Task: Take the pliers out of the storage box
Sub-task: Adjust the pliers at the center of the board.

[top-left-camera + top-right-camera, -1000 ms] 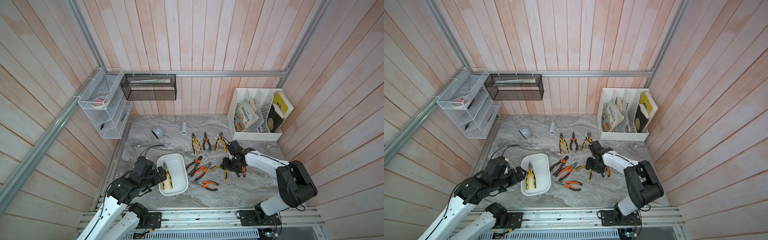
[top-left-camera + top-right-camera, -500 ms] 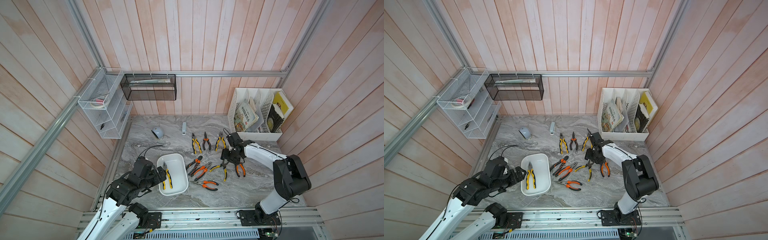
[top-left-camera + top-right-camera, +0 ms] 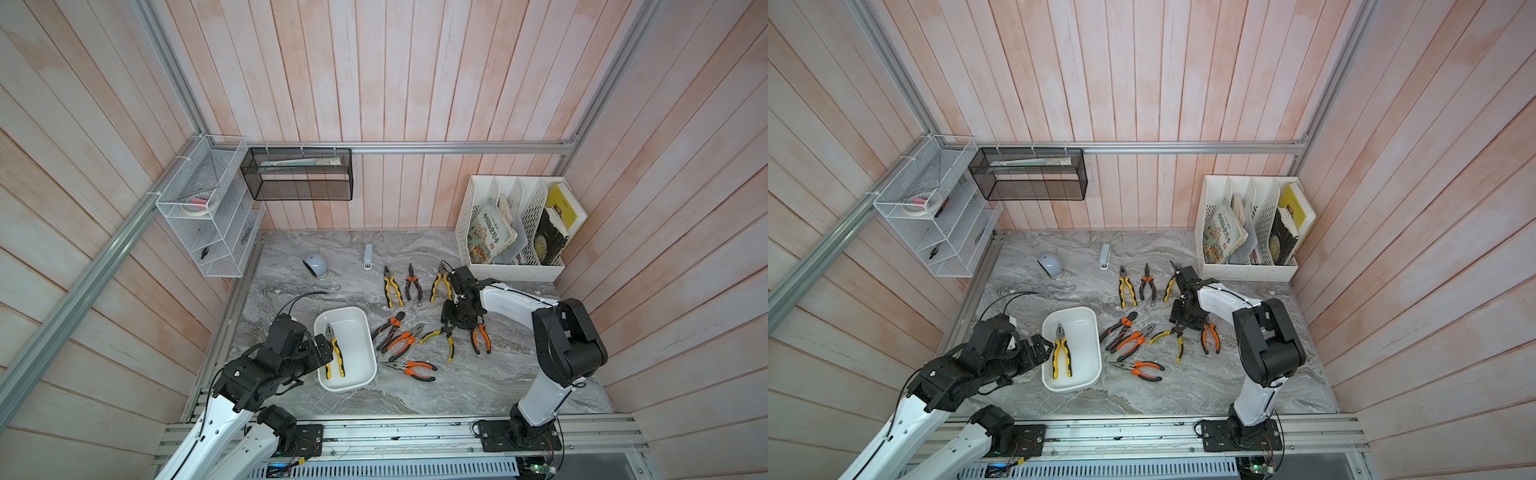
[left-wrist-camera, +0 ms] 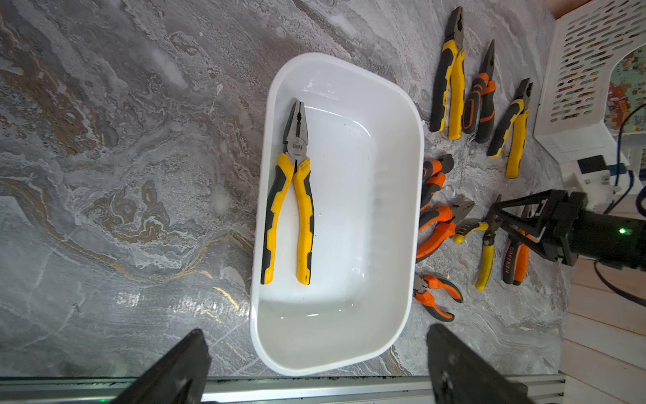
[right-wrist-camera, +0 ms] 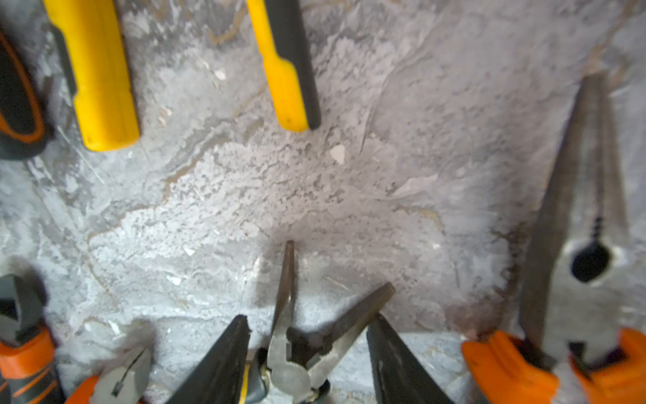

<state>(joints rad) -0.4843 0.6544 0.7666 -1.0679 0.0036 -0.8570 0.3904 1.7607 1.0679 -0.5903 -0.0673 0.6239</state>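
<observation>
The left wrist view cuts off both fingers [image 4: 174,363] of the left gripper [image 4: 315,330]. The right wrist view is blurred and crops the handles of the long-nose pliers [image 5: 290,370]. The right gripper [image 5: 309,317] stands part-open, straddling that tool's pivot on the table [image 3: 457,395]; clamping contact cannot be determined. The left gripper is spread wide and empty at the 9 o'clock rim of the storage box [image 3: 345,309]. One pair of pliers [image 3: 335,353] lies inside along that wall. The right wrist bends downward. The left arm reaches well above the table, toward 3 o'clock.
</observation>
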